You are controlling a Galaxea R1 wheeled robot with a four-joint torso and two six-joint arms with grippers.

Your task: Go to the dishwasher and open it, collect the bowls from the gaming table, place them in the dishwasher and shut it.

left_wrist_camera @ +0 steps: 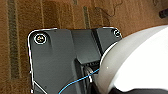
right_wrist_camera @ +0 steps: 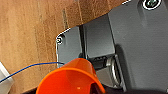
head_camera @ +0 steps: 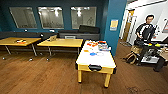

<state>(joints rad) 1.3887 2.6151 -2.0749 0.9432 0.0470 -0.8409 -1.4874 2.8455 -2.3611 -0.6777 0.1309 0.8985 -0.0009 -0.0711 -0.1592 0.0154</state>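
The gaming table (head_camera: 96, 59) stood at centre frame, a blue bowl (head_camera: 93, 53) on its tabletop; the right pincer grasped an orange bowl (right_wrist_camera: 71, 80), the left a white bowl (left_wrist_camera: 136, 62), either liable to slip during driving.

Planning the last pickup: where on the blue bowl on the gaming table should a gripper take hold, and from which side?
The blue bowl looks low and flat on the white top, so probably grip its rim from above, coming from the near end; clutter lies just beyond it.
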